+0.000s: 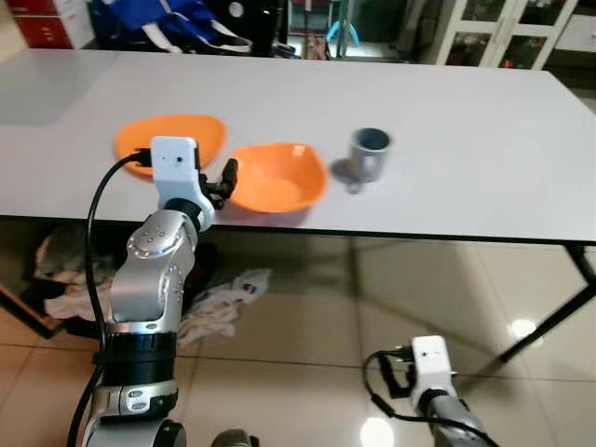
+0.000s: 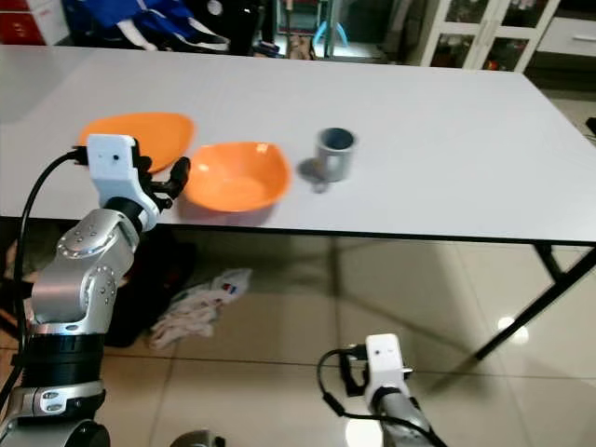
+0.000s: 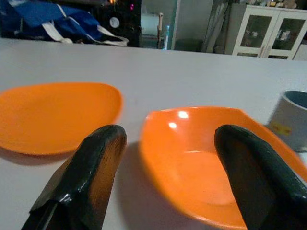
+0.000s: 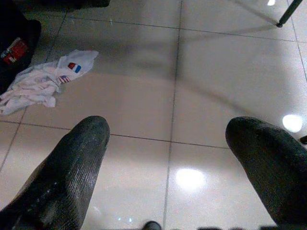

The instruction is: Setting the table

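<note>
A humanoid robot stands at the near edge of a long white worktop [image 1: 466,158], its left gripper [image 1: 226,182] raised at centre left of the frame with its fingers spread apart, empty, poised at the near-left rim of an orange bowl [image 1: 277,176]. In the left wrist view the two black fingers [image 3: 86,177] sit on either side of that rim without touching it. The bowl rests near the worktop's front edge, just left of centre. An orange plate [image 1: 169,142] lies flat just beside it, toward the upper left, the two rims close together. A grey mug [image 1: 370,153] stands upright to the right of the bowl, a small gap between them, with a yellow mark on its side visible from the wrist camera. At lower right of the frame the right gripper [image 4: 177,158] hangs low over the glossy tiled floor [image 1: 307,363], fingers wide apart and holding nothing. A crumpled white cloth [image 1: 223,298] lies on the floor beneath the worktop. Glass-fronted white cabinets [image 1: 507,33] and a blue bag [image 1: 177,20] line the top of the frame.
</note>
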Motion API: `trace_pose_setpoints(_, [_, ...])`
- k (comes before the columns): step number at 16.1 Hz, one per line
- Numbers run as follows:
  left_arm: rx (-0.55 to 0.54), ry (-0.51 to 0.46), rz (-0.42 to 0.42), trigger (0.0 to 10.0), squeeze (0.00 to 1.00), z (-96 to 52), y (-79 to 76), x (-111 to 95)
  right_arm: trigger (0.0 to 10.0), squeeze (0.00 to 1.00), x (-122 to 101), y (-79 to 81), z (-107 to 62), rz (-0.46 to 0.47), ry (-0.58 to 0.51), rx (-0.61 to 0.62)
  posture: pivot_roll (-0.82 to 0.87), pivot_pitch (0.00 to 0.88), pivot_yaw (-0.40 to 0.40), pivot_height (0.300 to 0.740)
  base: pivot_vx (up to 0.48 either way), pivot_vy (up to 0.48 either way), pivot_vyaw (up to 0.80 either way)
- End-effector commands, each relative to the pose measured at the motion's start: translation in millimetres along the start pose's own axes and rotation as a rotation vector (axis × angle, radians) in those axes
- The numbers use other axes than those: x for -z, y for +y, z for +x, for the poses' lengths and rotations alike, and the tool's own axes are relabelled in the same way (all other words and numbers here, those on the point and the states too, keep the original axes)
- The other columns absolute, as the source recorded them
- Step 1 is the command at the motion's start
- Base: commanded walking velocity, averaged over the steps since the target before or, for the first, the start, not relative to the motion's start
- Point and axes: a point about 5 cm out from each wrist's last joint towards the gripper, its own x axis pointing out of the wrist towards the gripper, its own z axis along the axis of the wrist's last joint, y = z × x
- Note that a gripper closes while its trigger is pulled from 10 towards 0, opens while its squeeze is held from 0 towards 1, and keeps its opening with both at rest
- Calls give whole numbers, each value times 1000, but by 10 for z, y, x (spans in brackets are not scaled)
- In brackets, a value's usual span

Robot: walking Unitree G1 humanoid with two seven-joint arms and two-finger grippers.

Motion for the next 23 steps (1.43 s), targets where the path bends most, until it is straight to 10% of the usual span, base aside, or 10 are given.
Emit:
trace_pose_setpoints(1, [-4,1,22,10000,0,11,13,-3,10000,0,-1,66,3,15,-10,-19,-76,0,-2,727,0,480,0])
trace_pose_setpoints(6, [39,71,128,10000,0,-27,18,253,10000,0,4,69,-7,48,-25,4,-85,2,11,727,0,192,0])
trace_pose_setpoints(7, [60,62,207,10000,0,-114,96,313,10000,0,-136,40,7,54,-133,13,-83,5,17,727,0,0,0])
trace_pose_setpoints(8, [100,22,287,10000,0,-214,131,327,10000,0,-890,-60,-126,0,-534,19,-81,7,22,727,0,0,0])
trace_pose_setpoints(9, [133,7,335,10000,0,-320,161,376,10000,0,-1254,-60,-368,-15,-700,17,-80,7,25,727,0,0,0])
trace_pose_setpoints(13, [117,32,416,10000,0,-605,220,643,10000,0,-1296,-91,-455,-36,-746,38,-72,0,32,727,0,0,0])
trace_pose_setpoints(15, [99,32,151,10000,0,-724,172,706,10000,0,-1356,-113,-600,-24,-789,67,-71,0,31,727,0,0,0])
trace_pose_setpoints(16, [102,-57,147,10000,0,-761,135,680,10000,0,-1335,-124,-642,11,-769,72,-69,0,19,727,0,0,0])
trace_pose_setpoints(20, [269,-145,413,10000,0,-781,62,711,10000,0,-1206,-133,-615,35,-693,-1,-71,0,8,727,0,0,0])
trace_pose_setpoints(23, [113,-48,68,10000,0,-675,169,837,10000,0,-1241,-125,-626,69,-671,-28,-71,0,5,727,0,0,0])
